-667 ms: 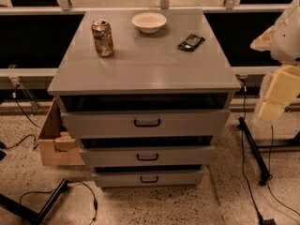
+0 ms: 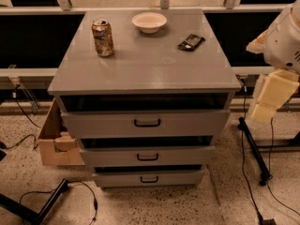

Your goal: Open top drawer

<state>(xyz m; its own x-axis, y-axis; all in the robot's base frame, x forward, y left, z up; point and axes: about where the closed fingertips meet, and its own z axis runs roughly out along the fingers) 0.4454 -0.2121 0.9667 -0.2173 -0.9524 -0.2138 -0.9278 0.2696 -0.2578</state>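
The grey cabinet [image 2: 140, 64] has three drawers, each with a black loop handle. The top drawer [image 2: 103, 124] is the widest, and its handle [image 2: 147, 123] sits at the centre of its front. A dark gap shows above that front, under the cabinet top. My arm hangs at the right edge of the view, with a white upper part [image 2: 283, 39] and a cream lower part. The gripper [image 2: 268, 100] is at that cream end, higher than the top drawer and well to the right of the cabinet, touching nothing.
On the cabinet top stand a drink can [image 2: 103, 38], a white bowl [image 2: 149, 22] and a dark snack packet [image 2: 191, 42]. An open cardboard box [image 2: 56, 144] sits on the floor to the left. A black stand [image 2: 255, 149] and cables lie to the right, with more cables at lower left.
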